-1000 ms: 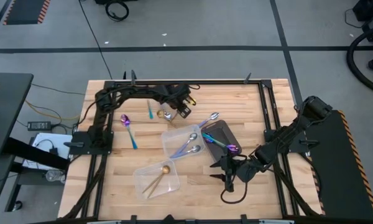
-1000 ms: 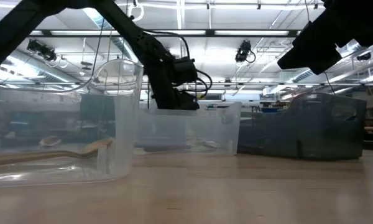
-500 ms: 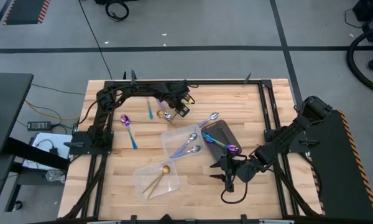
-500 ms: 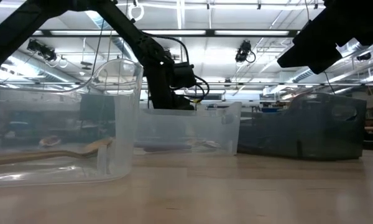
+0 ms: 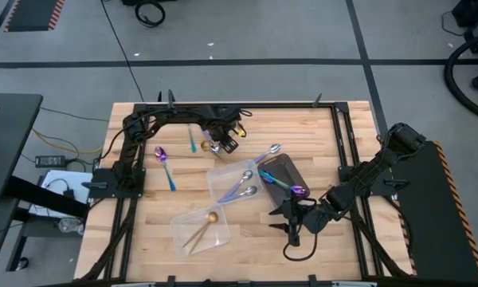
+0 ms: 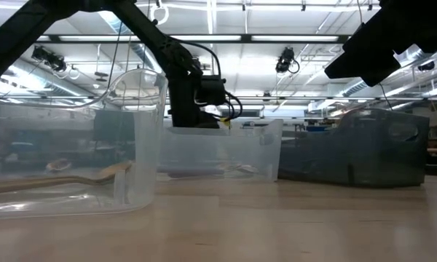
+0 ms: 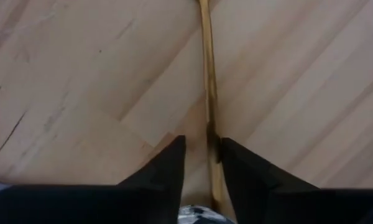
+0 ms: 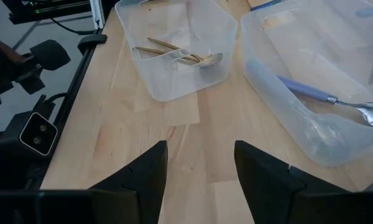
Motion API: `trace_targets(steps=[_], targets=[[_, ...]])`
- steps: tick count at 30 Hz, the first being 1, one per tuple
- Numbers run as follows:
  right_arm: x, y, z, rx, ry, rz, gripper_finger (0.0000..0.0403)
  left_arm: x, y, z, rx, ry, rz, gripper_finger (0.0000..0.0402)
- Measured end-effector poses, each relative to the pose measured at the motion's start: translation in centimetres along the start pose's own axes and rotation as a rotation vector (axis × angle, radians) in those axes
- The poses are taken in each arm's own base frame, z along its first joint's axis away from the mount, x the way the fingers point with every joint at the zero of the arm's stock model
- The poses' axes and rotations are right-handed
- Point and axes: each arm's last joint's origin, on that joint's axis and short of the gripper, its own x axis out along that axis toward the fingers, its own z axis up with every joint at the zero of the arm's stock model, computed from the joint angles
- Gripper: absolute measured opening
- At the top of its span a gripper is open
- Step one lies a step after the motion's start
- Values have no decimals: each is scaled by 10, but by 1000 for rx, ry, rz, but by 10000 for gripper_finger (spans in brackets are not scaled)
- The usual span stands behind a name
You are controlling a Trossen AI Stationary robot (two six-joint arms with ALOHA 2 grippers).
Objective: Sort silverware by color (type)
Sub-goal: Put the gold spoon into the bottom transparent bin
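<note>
Gold utensil [image 7: 206,93] flat on the wooden table [image 5: 143,231], slim handle running between the fingers [image 7: 165,168] of the left gripper [image 5: 221,145], which straddle it slightly apart near the table's far edge. Purple spoon [image 5: 164,163] and teal spoon [image 5: 193,143] loose on the wood close by. Silver spoons [image 5: 247,187] in one clear tub [image 5: 223,177], gold pieces [image 8: 180,55] in another [image 5: 185,231], iridescent ones [image 5: 283,183] in the dark tray [image 5: 291,166]. Right gripper [image 5: 291,231] parked at the near right, fingers [image 8: 143,177] spread, empty.
</note>
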Motion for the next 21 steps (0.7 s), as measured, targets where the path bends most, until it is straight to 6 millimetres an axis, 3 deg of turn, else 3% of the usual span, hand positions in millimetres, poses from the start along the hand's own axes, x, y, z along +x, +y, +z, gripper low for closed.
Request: trace_targets(steps=[7, 21], targets=[[0, 0, 0, 0, 0, 0, 196, 0, -4, -3, 67, 16, 10, 16], [0, 0, 0, 0, 0, -1, 196, -19, -14, -6, 137, -27, 40, 1]])
